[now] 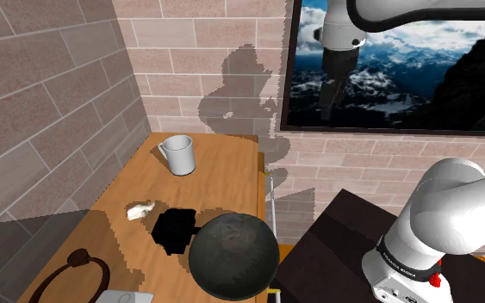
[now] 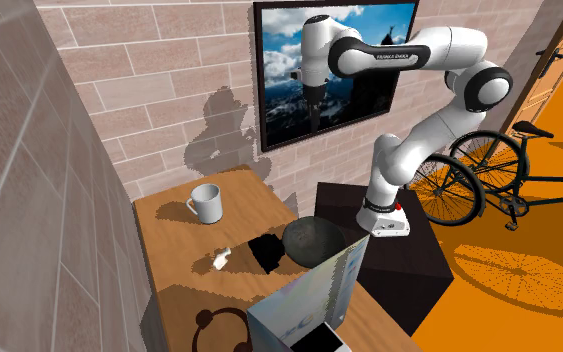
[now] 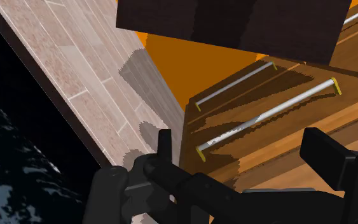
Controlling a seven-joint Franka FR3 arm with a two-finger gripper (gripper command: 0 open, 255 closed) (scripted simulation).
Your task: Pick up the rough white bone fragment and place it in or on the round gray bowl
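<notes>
Lying on the table (image 1: 223, 168), the bone fragment (image 1: 139, 209) is well below the gripper (image 1: 327, 112), its fingers apart.

White arm (image 2: 412, 148) rises from its mount, elbow bent, forearm level and high. Black hand (image 1: 327, 114) hangs pointing down, fingers (image 3: 327, 156) apart, nothing between them.

table (image 1: 223, 172): wood grain | wall (image 1: 51, 95): brick | bowl (image 1: 233, 256): matt dark grey | bone fragment (image 1: 139, 209): rough white | mug (image 1: 178, 155): smooth

The headphones (image 1: 78, 257) run off the shoulder view's bottom edge, and the arm (image 1: 378, 13) runs off its top. In the second exterior view, a box (image 2: 309, 295) hides the near rim of the bowl (image 2: 309, 238).
</notes>
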